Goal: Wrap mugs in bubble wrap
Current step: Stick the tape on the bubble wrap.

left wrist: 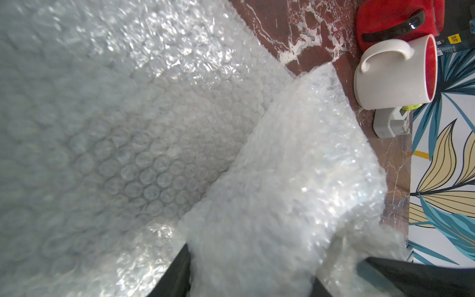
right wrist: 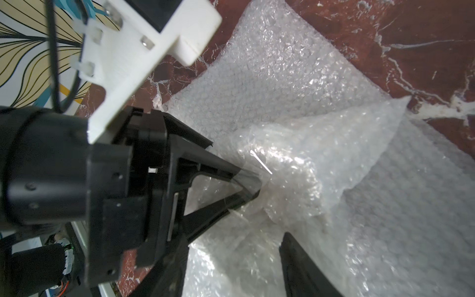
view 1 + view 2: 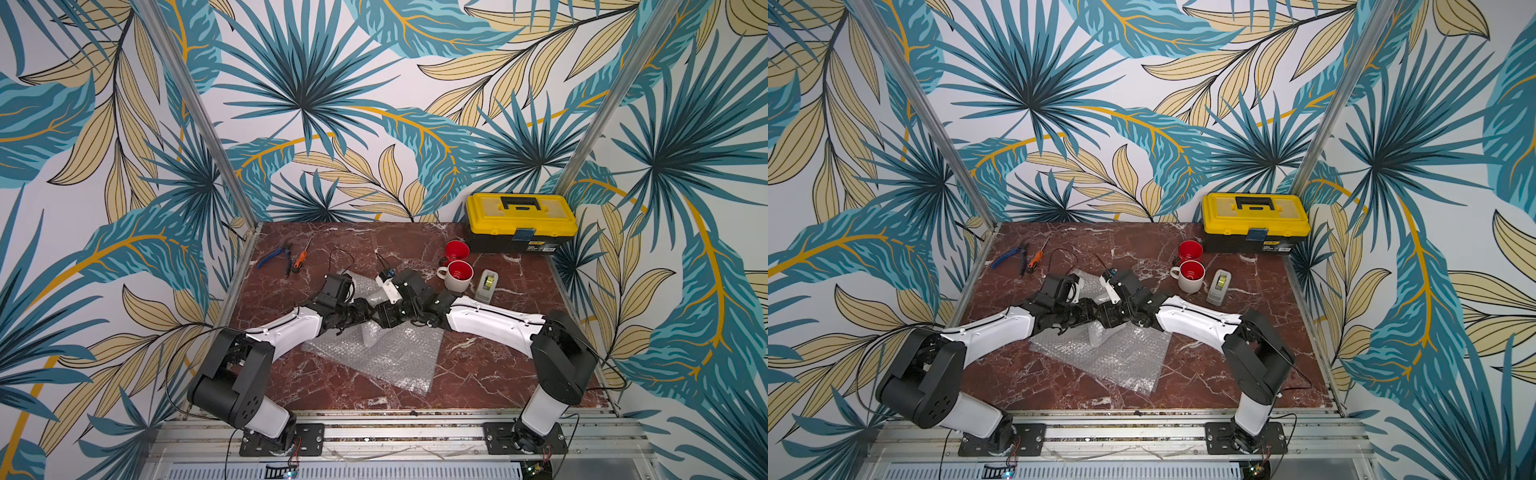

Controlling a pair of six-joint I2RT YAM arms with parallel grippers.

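While my left end effector [image 2: 253, 186] pinches a fold of bubble wrap [image 3: 374, 353] on the bench [image 3: 498, 374], my right end effector [image 2: 235, 239] hangs open over it; red mug [image 3: 456, 249] and white mug [image 3: 457, 279] stand beyond.

Both top views: from high above the near edge, tilted down and forward, far enough to take in the whole table [image 3: 478, 374]; almost identical scenes. Left wrist: pressed close over the wrap [image 1: 128, 154], facing out toward the white mug [image 1: 393, 74]. Right wrist: close too, sharing that wrap, facing the left gripper [image 2: 253, 187].
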